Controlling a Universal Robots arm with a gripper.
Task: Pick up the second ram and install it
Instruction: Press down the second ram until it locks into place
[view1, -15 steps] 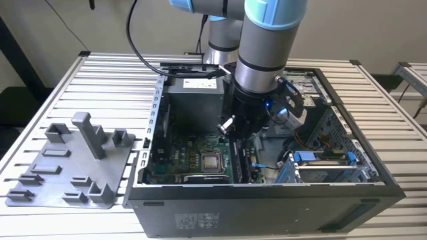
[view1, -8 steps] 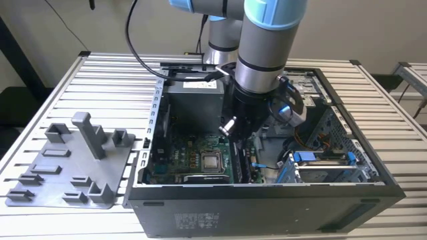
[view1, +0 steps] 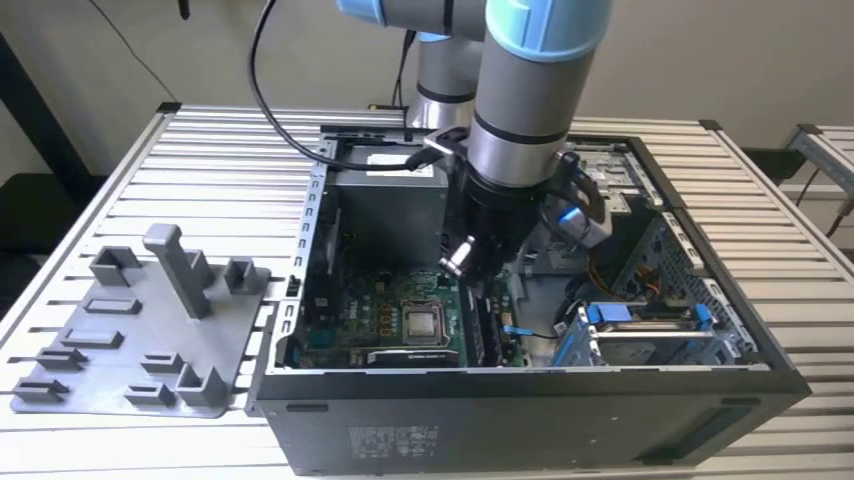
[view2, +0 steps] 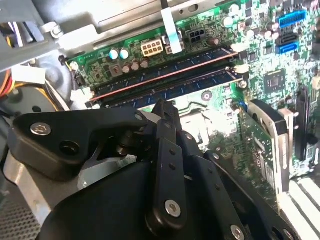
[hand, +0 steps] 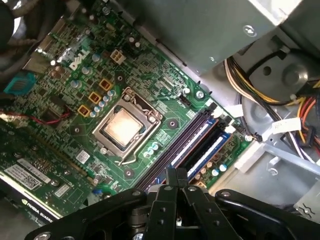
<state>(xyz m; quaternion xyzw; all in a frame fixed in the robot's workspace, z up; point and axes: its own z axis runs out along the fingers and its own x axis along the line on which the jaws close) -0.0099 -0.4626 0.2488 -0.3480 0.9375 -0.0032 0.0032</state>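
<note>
Hovering inside the open computer case, my hand sits directly above the memory slots, fingers pinched together and holding nothing I can see. The second ram appears seated, its long axis along the slots.

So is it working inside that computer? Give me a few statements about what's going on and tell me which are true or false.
1. The arm reaches down into an open computer case. True.
2. The grey fixture tray sits on the exterior view's right of the case. False: it lies on the exterior view's left.
3. The gripper is over the green motherboard, close to the long memory slots. True.
4. A big fan cooler covers the processor. False: its metal top is bare in the socket.
5. The tray is full of memory sticks. False: its posts and holders stand empty.
</note>
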